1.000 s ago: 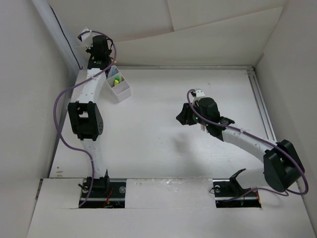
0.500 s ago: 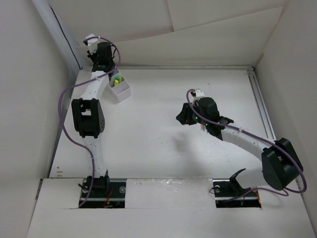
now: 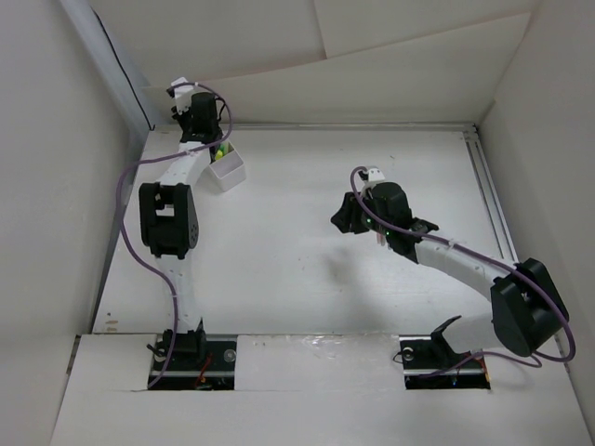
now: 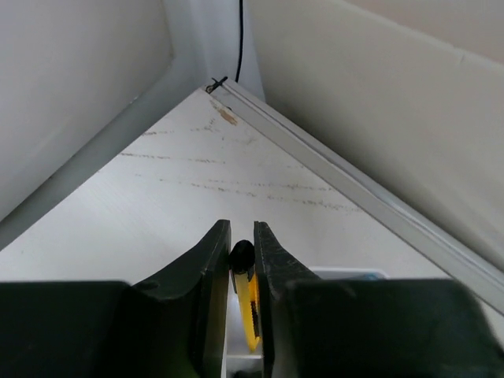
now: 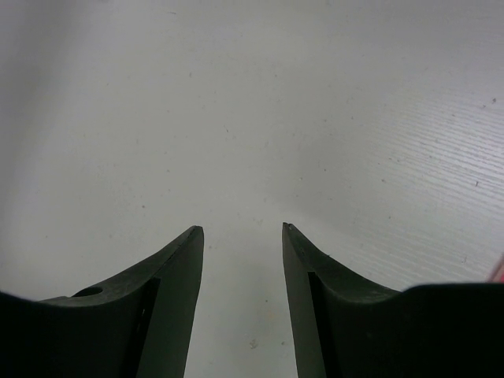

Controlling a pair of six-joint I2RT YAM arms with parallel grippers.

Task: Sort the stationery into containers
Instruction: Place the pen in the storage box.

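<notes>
The white divided tray [image 3: 230,171] sits on the worktop [image 3: 297,251] in its far left part, close to the back corner. A yellow-green thing [image 3: 220,149] shows at the tray's far end, partly covered by my left arm. In my left wrist view a strip of the tray's white rim [image 4: 346,274] lies just below and to the right of my fingers.

My left gripper [image 4: 242,228] hangs right over that tray. It is clenched on a slim yellow stationery piece with a black tip [image 4: 250,303], which looks like a small cutter. The piece stands nearly upright in the narrow slit between my fingers, with its black end uppermost. I cannot tell whether its lower end touches the tray. Beyond the fingers a metal rail [image 4: 354,193] runs along the foot of the back wall.

My right gripper [image 5: 240,230] is well apart from the tray, over the middle of the worktop towards the right. It is released, fingers spread, with only bare white surface between them.
</notes>
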